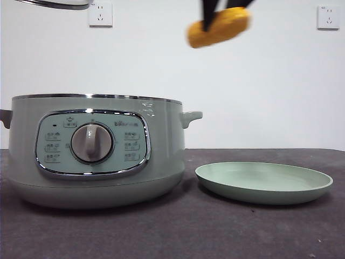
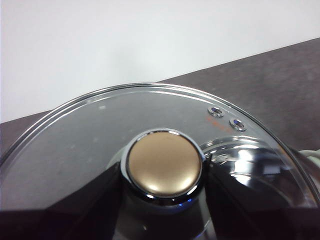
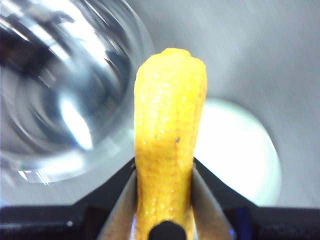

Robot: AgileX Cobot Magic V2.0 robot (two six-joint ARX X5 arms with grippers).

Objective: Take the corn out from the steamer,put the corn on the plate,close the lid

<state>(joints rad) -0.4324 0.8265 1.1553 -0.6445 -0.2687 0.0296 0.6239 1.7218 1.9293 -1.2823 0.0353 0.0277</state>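
Observation:
The sage-green steamer (image 1: 97,151) stands open at the left of the table. The pale green plate (image 1: 264,183) lies empty to its right. My right gripper (image 1: 218,13) is shut on the yellow corn (image 1: 218,27) and holds it high in the air, between the steamer and the plate. In the right wrist view the corn (image 3: 167,135) stands between the jaws, with the steamer (image 3: 65,90) and the plate (image 3: 235,150) blurred below. My left gripper (image 2: 165,200) is shut on the knob (image 2: 164,164) of the glass lid (image 2: 90,135), held high; its chrome rim (image 1: 54,4) shows at the top left.
The dark table (image 1: 215,232) runs to a white wall with two sockets (image 1: 101,13). The steamer's side handle (image 1: 191,116) juts toward the plate.

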